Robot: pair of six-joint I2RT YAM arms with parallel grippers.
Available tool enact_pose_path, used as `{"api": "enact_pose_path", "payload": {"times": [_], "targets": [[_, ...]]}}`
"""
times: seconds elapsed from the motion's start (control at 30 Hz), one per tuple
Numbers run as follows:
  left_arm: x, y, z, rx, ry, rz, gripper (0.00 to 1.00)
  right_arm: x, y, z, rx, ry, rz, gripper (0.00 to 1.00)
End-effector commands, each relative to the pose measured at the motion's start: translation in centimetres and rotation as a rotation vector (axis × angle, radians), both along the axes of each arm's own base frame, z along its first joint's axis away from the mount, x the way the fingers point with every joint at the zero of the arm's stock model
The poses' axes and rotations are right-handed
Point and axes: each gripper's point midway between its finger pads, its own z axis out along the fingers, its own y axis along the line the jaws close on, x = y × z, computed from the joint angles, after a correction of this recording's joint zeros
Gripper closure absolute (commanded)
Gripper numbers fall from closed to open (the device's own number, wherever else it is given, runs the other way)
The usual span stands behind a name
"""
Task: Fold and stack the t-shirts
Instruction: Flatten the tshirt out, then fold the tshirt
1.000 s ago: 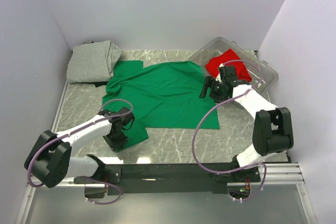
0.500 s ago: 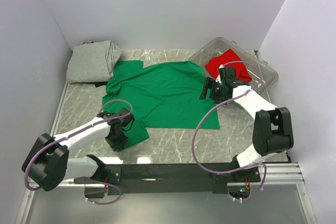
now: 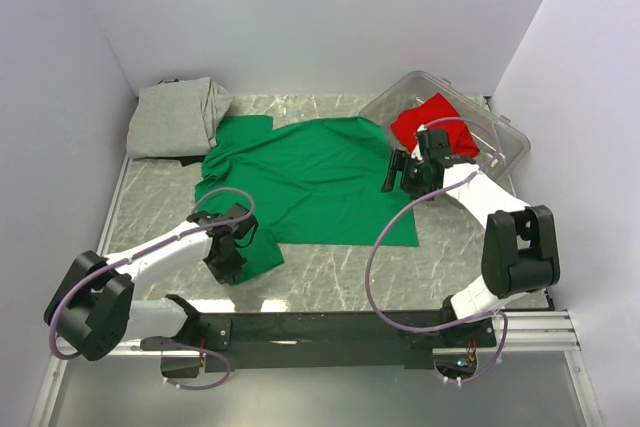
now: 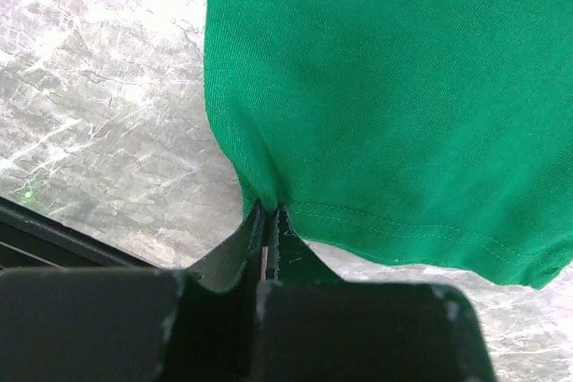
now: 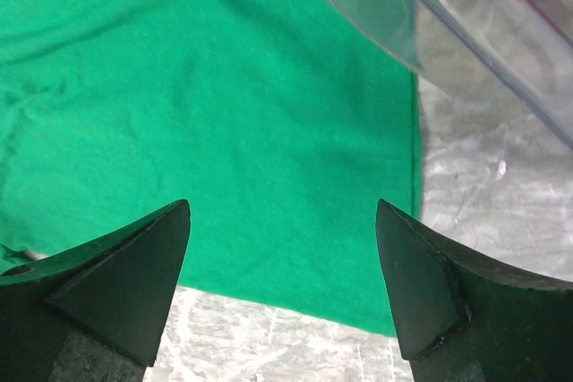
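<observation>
Two-armed work on the bright green t-shirt [image 3: 310,182] spread across the tabletop [image 3: 340,269]: left end effector [image 4: 267,214] clamped shut on a hemmed corner, cloth stretching away ahead of it, right end effector [image 5: 282,212] gaping wide above the opposite edge.

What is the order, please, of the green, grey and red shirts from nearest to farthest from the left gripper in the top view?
1. The green shirt: pinched by the left gripper, near left.
2. The grey shirt: far left corner.
3. The red shirt: far right.
</observation>
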Motion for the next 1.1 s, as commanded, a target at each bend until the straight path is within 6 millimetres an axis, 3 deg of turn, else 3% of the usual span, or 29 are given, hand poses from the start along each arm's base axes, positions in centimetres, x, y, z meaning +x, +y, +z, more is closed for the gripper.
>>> {"api": "enact_pose_path", "payload": {"times": [0.0, 0.13, 0.37, 0.67, 1.07], "targets": [[0.4, 0.3, -0.3, 0.025, -0.013, -0.034, 1.00, -1.4, -1.0, 0.8, -0.034, -0.001, -0.008, 0.10], [2.1, -0.3, 2.2, 0.013, -0.073, -0.057, 0.99, -4.0, -2.0, -0.7, -0.067, 0.071, -0.046, 0.13], [2.4, 0.0, 4.7, 0.014, -0.118, -0.054, 1.00, -6.9, -3.3, -2.1, -0.111, 0.157, -0.106, 0.20], [1.8, 1.2, 5.7, 0.035, -0.137, -0.030, 1.00, -9.5, -4.0, -4.5, -0.134, 0.262, -0.149, 0.40], [1.3, 2.2, 6.3, 0.055, -0.145, -0.033, 1.00, -11.3, -4.6, -6.7, -0.135, 0.316, -0.192, 0.47]]}}
